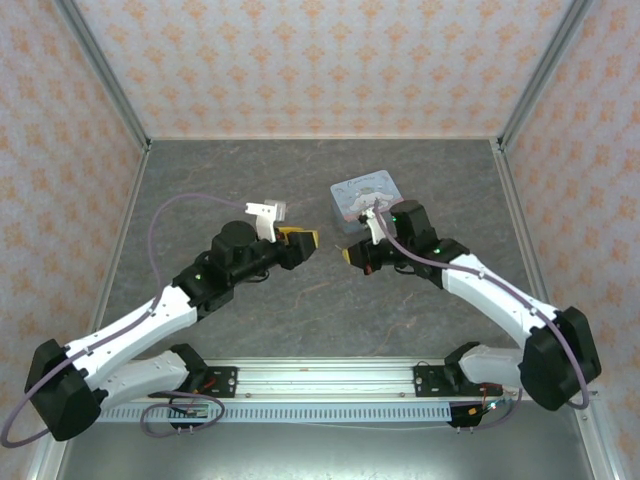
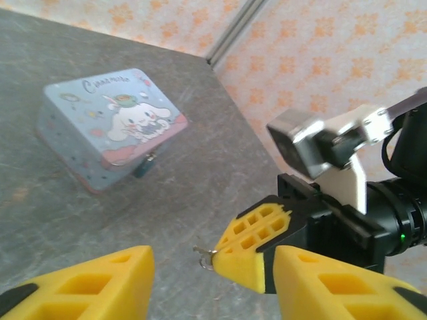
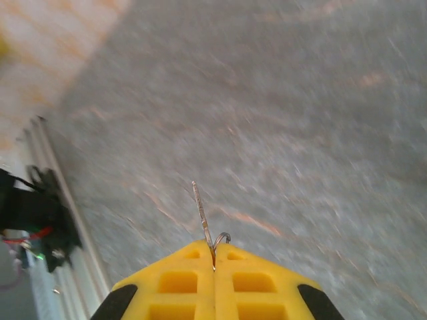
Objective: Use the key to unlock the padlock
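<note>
We find the right gripper shut tight, its two yellow pads pressed flat against each other. The key is pinched between the pads. Its thin metal blade juts out beyond the tips, and a small wire ring sits at its base.

The left gripper stands part open and grips nothing. Its yellow fingers are well apart. In the left wrist view, the tip of the right gripper and the key show in the gap between them. Seen from above, the two grippers face each other near the middle of the grey table, close but not touching.

The padlock hangs on the front wall of the light-blue tin, just under the lid edge. We see it as a small dark teal body. The tin rests flat on the table, lid closed, toward the far right of the work area.

From above, the right arm's wrist overlaps the near edge of the tin and covers the padlock. The right wrist camera sits directly behind the key. A purple cable loops over the table behind the left arm.
</note>
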Available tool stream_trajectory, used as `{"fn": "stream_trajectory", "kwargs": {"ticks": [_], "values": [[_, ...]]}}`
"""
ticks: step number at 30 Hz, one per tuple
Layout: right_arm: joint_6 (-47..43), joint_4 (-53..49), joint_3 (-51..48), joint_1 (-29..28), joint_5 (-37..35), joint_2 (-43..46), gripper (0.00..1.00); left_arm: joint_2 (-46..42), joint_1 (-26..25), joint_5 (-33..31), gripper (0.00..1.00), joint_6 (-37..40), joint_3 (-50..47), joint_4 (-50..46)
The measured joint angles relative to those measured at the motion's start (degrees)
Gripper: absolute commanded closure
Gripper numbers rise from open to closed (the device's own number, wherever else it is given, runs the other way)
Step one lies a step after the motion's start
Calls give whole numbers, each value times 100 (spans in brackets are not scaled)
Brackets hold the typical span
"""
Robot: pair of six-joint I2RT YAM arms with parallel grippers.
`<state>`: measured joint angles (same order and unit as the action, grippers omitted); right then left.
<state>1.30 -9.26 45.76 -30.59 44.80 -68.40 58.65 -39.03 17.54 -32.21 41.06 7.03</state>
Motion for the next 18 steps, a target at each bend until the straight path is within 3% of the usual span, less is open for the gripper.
{"fn": "stream_trajectory", "kwargs": {"ticks": [8, 18], "values": [[1023, 1495, -240, -22, 645, 407, 100, 404, 0, 498, 62, -367, 2, 592], [1287, 1753, -238, -190, 929, 400, 100, 514, 0, 612, 65, -549, 9, 887]]}}
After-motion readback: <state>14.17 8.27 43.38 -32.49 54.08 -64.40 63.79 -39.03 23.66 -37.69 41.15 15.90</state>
